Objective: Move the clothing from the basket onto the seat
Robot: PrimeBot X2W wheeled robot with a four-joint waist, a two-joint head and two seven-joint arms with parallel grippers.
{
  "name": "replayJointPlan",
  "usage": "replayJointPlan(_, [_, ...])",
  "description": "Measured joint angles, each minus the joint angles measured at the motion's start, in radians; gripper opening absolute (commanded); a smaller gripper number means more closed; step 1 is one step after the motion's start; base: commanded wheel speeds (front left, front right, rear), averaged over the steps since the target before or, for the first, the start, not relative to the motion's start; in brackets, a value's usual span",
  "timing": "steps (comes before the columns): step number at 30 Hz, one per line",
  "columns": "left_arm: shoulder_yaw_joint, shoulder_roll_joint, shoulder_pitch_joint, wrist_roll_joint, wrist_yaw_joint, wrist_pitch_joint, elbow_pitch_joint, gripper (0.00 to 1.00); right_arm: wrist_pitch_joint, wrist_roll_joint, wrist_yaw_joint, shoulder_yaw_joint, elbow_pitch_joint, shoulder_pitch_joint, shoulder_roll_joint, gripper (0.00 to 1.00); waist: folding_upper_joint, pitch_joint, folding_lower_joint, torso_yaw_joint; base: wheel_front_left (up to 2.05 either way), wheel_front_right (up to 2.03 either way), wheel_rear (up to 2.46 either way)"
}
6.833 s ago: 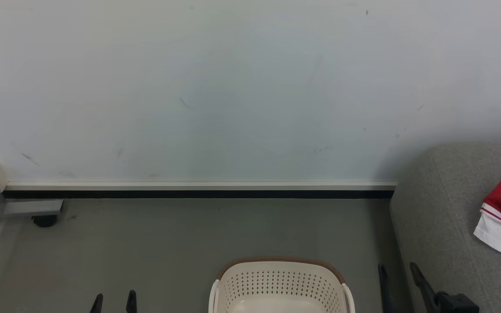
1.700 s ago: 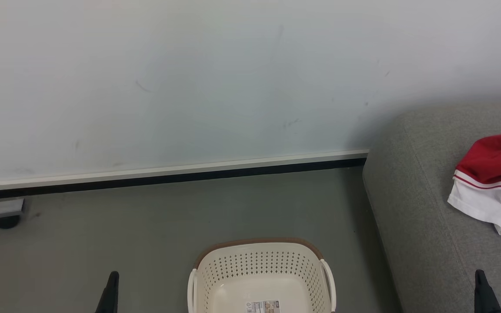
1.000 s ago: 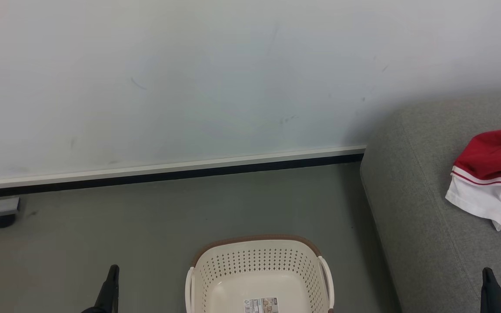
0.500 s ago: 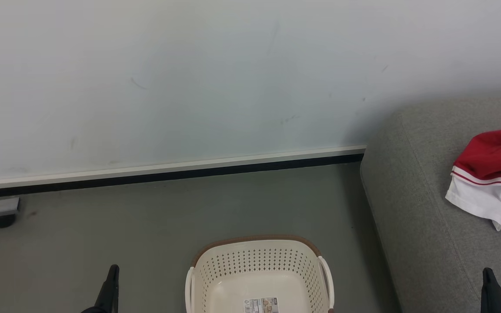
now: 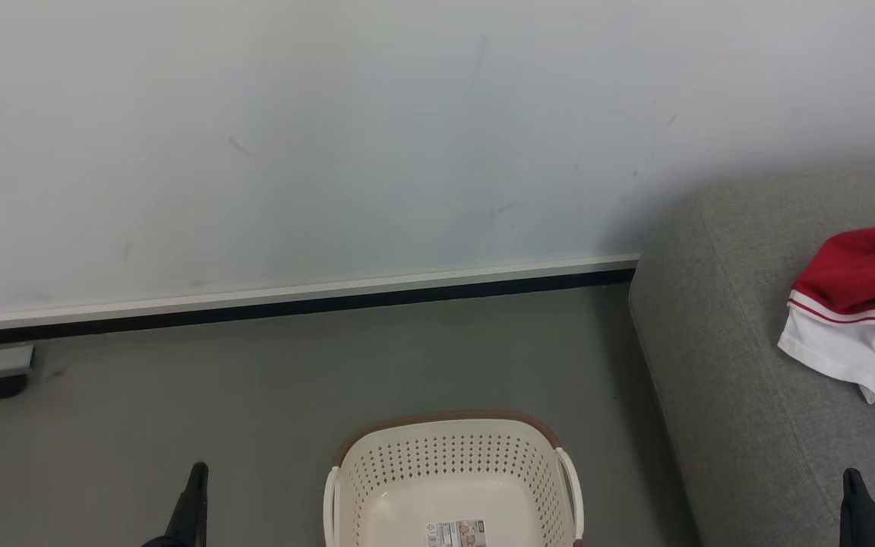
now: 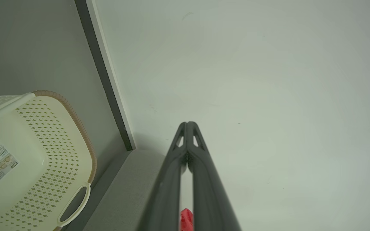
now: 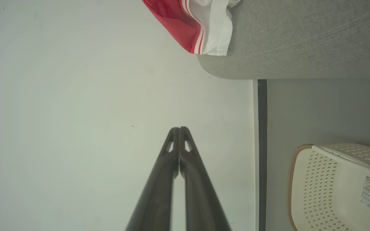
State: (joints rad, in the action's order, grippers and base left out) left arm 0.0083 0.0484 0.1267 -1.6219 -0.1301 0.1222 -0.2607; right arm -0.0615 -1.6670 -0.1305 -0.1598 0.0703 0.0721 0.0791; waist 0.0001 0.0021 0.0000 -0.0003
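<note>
Pale wall (image 5: 331,114) runs across the head view, with a dark baseboard (image 5: 293,302) along its foot and grey floor (image 5: 255,380) below. On the floor, at the bottom middle, stands the basket (image 5: 453,456), its bare bottom showing a label sticker (image 5: 456,533). To its right sits the sofa (image 5: 741,380), one end against the wall. The clothing (image 5: 863,304), red with white trim, lies crumpled on the sofa cushion at the right edge, well apart from the basket. The left claw (image 5: 198,475) pokes up at the lower left over the floor, and the right claw (image 5: 853,482) at the lower right over the sofa. Each looks like a single dark point, fingers together.

From the left wrist, the left claw (image 6: 187,125) points at the wall with its two fingers pressed tip to tip, gripping nothing. The basket (image 6: 59,134) is off to the left, the sofa (image 6: 130,189) is partly behind the fingers, and a scrap of red clothing (image 6: 186,219) shows between them.

From the right wrist, the right claw (image 7: 179,130) also faces the wall, fingers pressed together and empty. The clothing (image 7: 191,25) rests on the sofa (image 7: 300,38) near its rounded end, and the basket (image 7: 316,186) stands apart on the floor.
</note>
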Motion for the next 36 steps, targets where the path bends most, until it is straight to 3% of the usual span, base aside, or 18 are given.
replayJointPlan(36, [0.000,0.000,0.000,0.000,0.000,0.000,0.000,0.00,-0.009,0.006,0.000,-0.008,0.000,0.000,-0.007,0.00,0.0000,0.000,0.0000,0.000,0.00,0.00,0.00])
